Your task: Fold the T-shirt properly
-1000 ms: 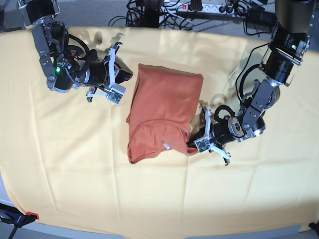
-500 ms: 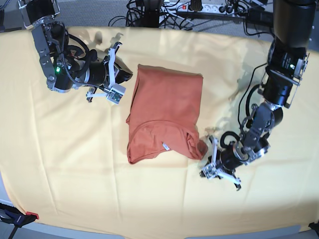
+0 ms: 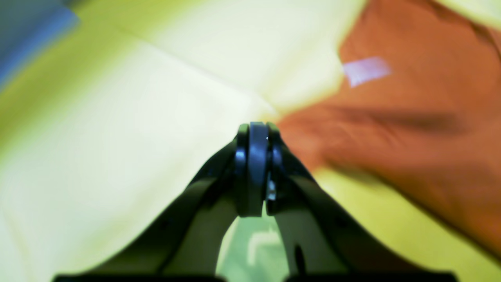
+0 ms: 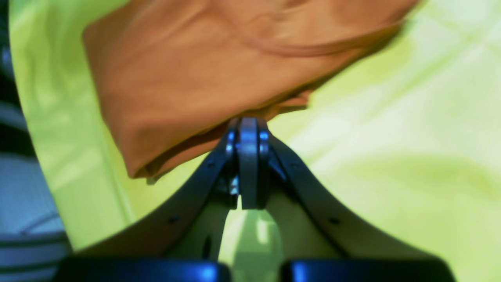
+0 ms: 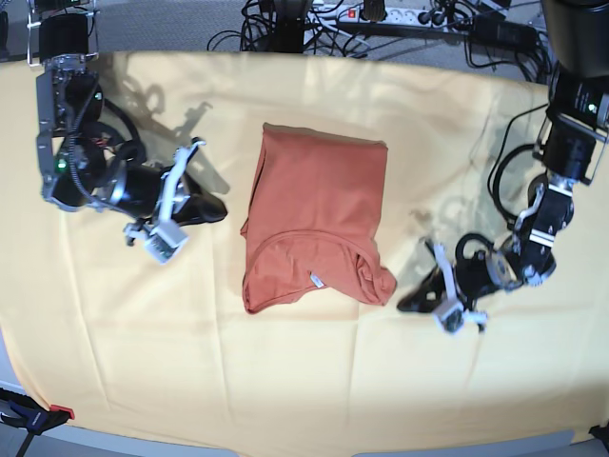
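Note:
The rust-orange T-shirt (image 5: 314, 214) lies folded into a tall narrow shape in the middle of the pale yellow cloth (image 5: 285, 381). Its neckline and white tag (image 5: 317, 280) are at the near end. My left gripper (image 5: 409, 302) is shut and empty, well above the cloth just right of the shirt's near right corner. In the left wrist view the gripper (image 3: 253, 131) is closed, with the blurred shirt (image 3: 411, 129) to its right. My right gripper (image 5: 219, 207) is shut and empty, just left of the shirt's left edge. In the right wrist view the gripper (image 4: 248, 122) points at the shirt (image 4: 203, 74).
The yellow cloth covers the whole table. Cables and a power strip (image 5: 381, 13) lie beyond the far edge. A red clamp (image 5: 57, 413) sits at the near left corner.
My left gripper has pulled back to the right, away from the shirt's near right corner. My right arm has swung down and left, away from the shirt's far left corner. The shirt lies still.

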